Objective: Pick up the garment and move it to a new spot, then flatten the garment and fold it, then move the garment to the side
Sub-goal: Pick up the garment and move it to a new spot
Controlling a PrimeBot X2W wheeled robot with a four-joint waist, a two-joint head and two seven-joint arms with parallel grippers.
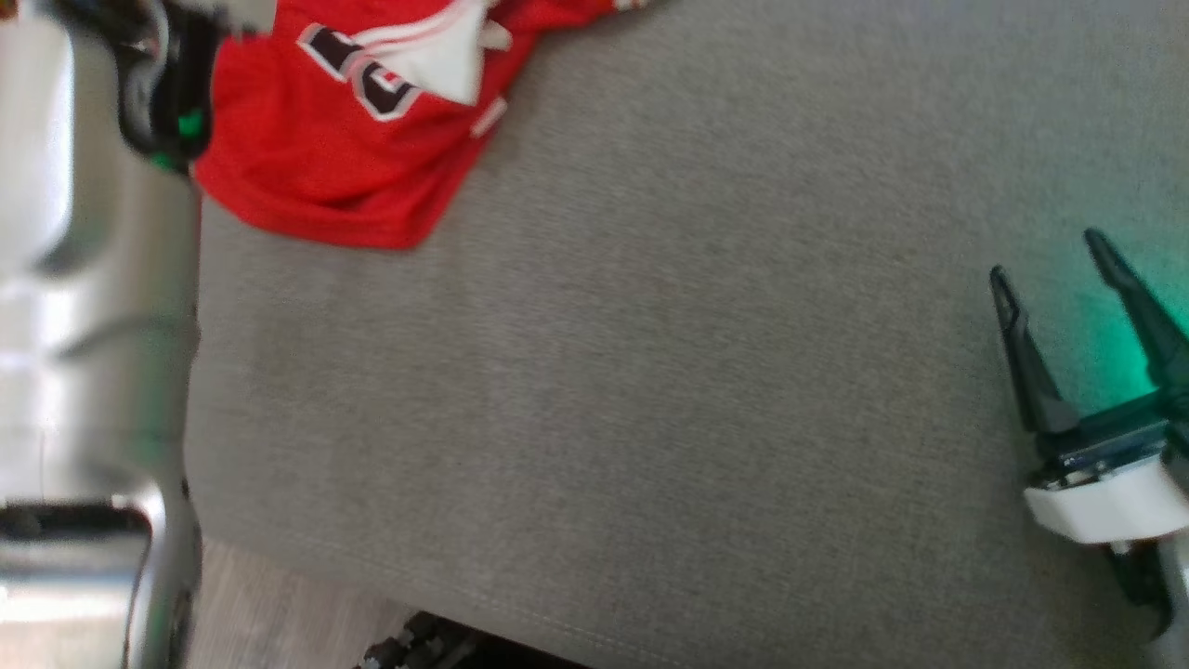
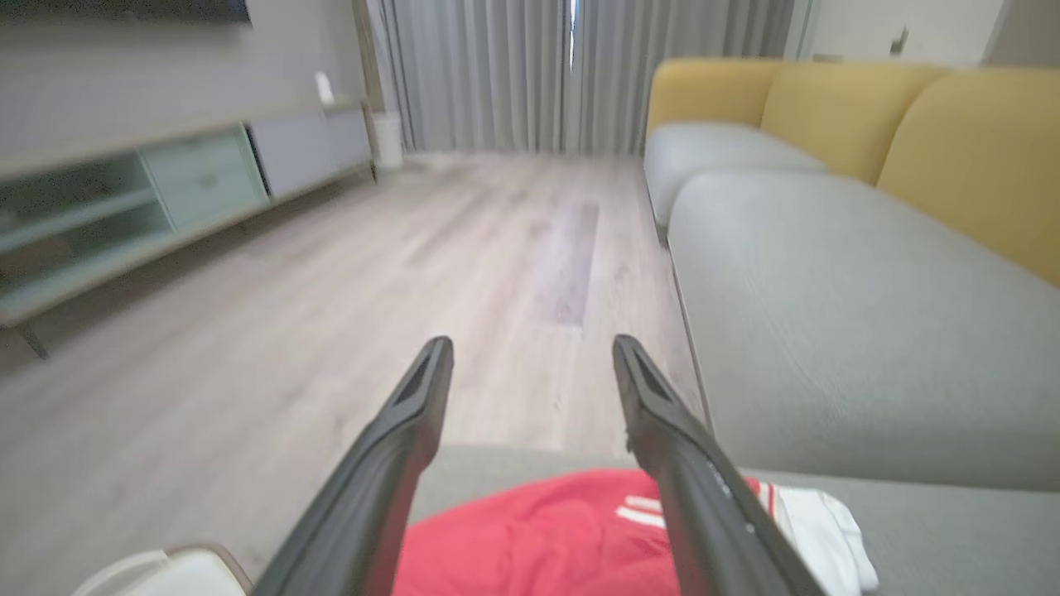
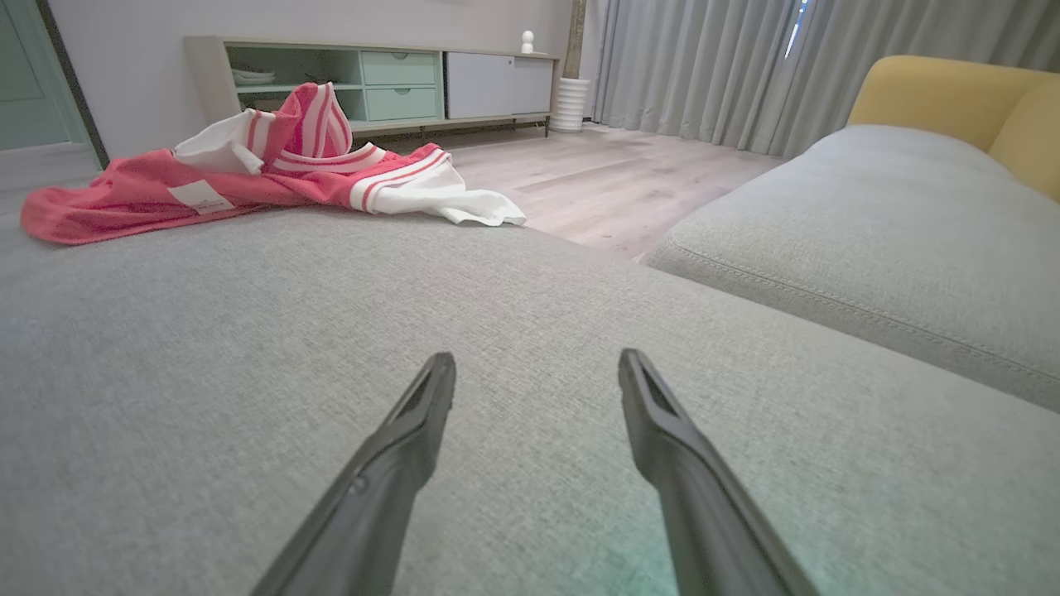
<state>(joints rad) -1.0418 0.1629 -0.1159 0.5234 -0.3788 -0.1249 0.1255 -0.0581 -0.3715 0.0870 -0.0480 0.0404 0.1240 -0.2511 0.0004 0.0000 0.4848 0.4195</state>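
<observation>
L gripper (image 2: pixel 532 341), R gripper (image 3: pixel 537 356), jaws apart; 1 red garment (image 1: pixel 316 158) on sofa (image 1: pixel 650 372).

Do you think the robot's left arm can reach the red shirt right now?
Probably yes. The left pincer is open and right by the crumpled red and white fabric shirt on the grey sofa cushion, and nothing lies between them.

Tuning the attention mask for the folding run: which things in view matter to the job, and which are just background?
Job:
- red garment, crumpled on the grey seat
- left gripper, open, close by it
- right gripper, open, well apart from it

Lying about:
- yellow sofa backs
- cabinet
- curtains
- white ribbed pot
</observation>
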